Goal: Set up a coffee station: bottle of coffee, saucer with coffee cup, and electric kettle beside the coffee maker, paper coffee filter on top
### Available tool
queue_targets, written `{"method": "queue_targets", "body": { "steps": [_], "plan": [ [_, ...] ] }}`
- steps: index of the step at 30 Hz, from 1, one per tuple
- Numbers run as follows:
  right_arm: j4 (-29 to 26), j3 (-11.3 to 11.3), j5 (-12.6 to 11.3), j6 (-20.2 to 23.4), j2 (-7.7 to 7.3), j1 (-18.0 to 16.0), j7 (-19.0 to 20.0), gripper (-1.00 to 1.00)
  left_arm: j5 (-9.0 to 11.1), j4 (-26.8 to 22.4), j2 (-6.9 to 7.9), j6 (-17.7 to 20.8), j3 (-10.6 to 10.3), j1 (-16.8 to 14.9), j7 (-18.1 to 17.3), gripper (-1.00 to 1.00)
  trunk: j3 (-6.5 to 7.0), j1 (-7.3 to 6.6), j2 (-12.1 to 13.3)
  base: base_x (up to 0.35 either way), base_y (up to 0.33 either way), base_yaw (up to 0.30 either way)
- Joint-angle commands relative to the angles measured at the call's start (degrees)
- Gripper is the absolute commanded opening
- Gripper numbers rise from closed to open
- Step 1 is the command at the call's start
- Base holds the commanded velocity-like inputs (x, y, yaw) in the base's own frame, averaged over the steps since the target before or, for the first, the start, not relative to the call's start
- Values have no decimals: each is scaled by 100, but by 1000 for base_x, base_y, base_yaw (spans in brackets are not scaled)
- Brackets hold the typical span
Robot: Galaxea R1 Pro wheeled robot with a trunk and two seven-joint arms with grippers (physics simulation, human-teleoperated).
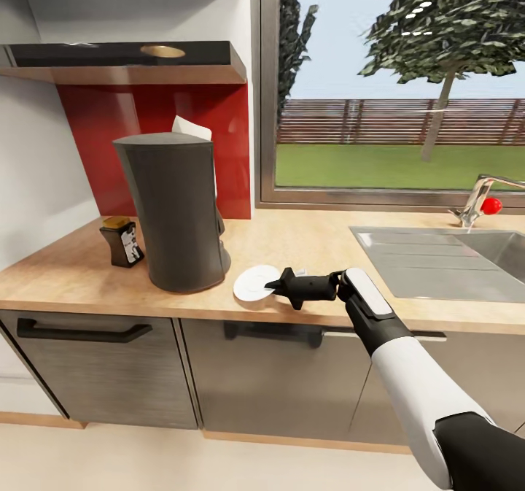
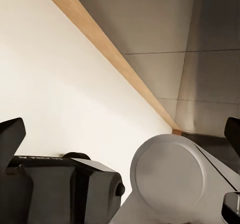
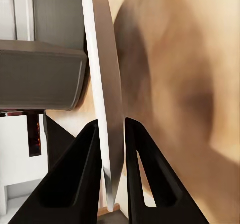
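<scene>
Right gripper (image 1: pixel 271 284) pinches the white saucer's (image 1: pixel 253 284) rim, its fingers (image 3: pixel 82 176) closed on either face. That saucer sits at the countertop's (image 1: pixel 306 246) near edge, just right of the coffee maker (image 1: pixel 176 210); the coffee bottle (image 1: pixel 122 241) stands left of it.

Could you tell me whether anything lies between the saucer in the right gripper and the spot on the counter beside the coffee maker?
Nothing visible does. The right gripper pinches the saucer by its rim just beside the coffee maker, above bare countertop; the coffee bottle stands on the maker's far side.
</scene>
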Motion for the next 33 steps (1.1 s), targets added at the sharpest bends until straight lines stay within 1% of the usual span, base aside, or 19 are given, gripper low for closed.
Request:
{"method": "queue_targets", "body": {
  "steps": [1, 11, 18, 33],
  "plan": [
    [-4, 1, -74, -5, 0, -4, -52, -100, 26, -1, 1, 60, -22, -2, -20, 100, -6, 0, -3, 0, 0, 0],
    [4, 6, -64, -5, 24, -4, -61, -100, 26, -3, 1, 61, -22, -2, -28, 100, -6, 0, -3, 17, 15, 0],
    [4, 1, -65, -5, 42, -4, -232, -100, 26, -4, 1, 61, -22, -2, -22, 100, -6, 0, -3, 68, 54, 0],
    [-3, -7, -74, -5, 36, -3, -254, -100, 26, -3, -6, 61, -26, -2, -21, 100, -18, 0, -3, 2, 2, 0]
  ]
}}
